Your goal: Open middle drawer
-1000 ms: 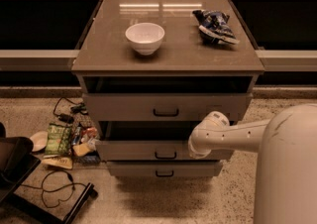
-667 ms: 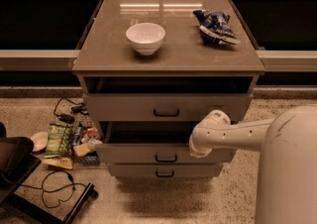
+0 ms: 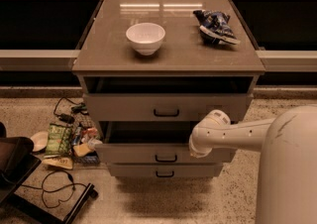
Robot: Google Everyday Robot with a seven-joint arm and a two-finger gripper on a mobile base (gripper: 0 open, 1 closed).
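Note:
The middle drawer (image 3: 133,153) is a wide, shallow grey-beige drawer with a small black pull handle (image 3: 165,158). It stands pulled partway out of the cabinet, with a dark gap above its front. My white arm (image 3: 233,134) reaches in from the right. My gripper (image 3: 197,149) is at the end of the arm, at the top edge of the middle drawer's front, right of the handle. The wrist hides it.
The top drawer (image 3: 166,107) also stands slightly out; the lowest drawer (image 3: 163,170) is shut. A white bowl (image 3: 145,37) and a blue chip bag (image 3: 216,26) sit on the cabinet top. Snack bags (image 3: 59,141), cables (image 3: 57,188) and a dark stand (image 3: 20,168) lie on the floor at left.
The middle drawer's front has come a little further out toward the camera, and my arm's end has moved with it.

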